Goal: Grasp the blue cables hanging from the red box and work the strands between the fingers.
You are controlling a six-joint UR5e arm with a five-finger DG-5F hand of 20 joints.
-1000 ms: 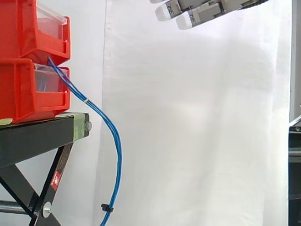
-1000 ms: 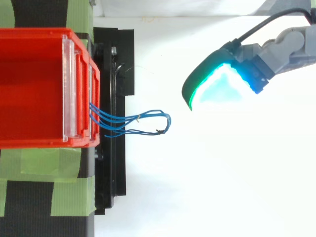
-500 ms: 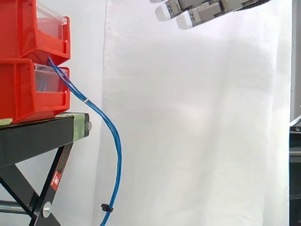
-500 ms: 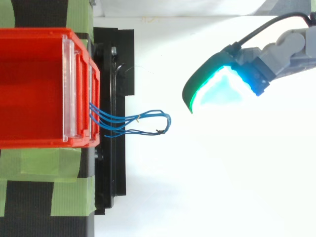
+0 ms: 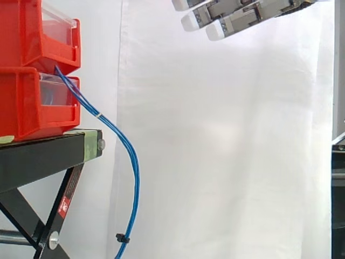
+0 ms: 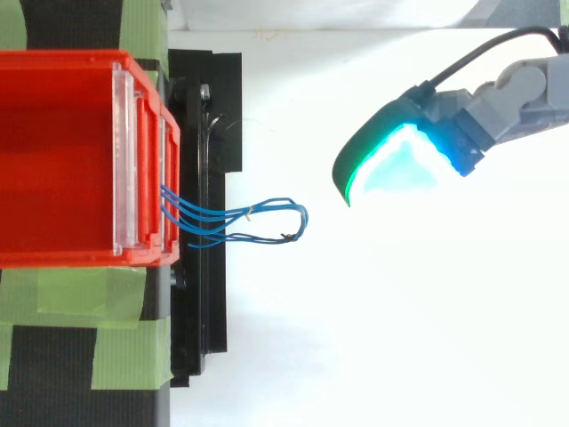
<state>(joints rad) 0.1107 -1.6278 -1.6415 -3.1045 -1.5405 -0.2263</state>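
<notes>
First, upper red bin (image 5: 27,32): far left, stacked on the box below.
Red box (image 5: 21,108): lower of the two; some blue shows behind its clear front panel.
Bench (image 5: 43,156): black, carries both bins, with green tape (image 6: 80,302) on its top.
Blue cables (image 5: 132,162): they leave over the front lip of the red box, slope down past the bench edge and hang in one close bundle. A pale tie (image 5: 98,115) sits high on them and a black tie (image 5: 122,237) low down. From above, the strands (image 6: 249,218) fan out a little and meet in a loop.
White curtain (image 5: 226,162): plain backdrop between the cables and the arm.
Robot hand (image 5: 242,13): top right, higher than both bins and well apart from the cables. Its fingers are straight, lie close side by side and hold nothing. From above (image 6: 400,160) it glows cyan and green, off to the right of the loop.
Step in hand: the approach, by my reading; no contact yet.
Doing it well: come down and across to the free-hanging run below the bench edge, where the strands lie together. Spread the fingers before arrival, so that strands can slip between them.
Closing: curl gently round the bundle, then roll the fingers.
Risk: a hard tug could drag the cables out of the red box, and coming in too far left could knock the bench.
</notes>
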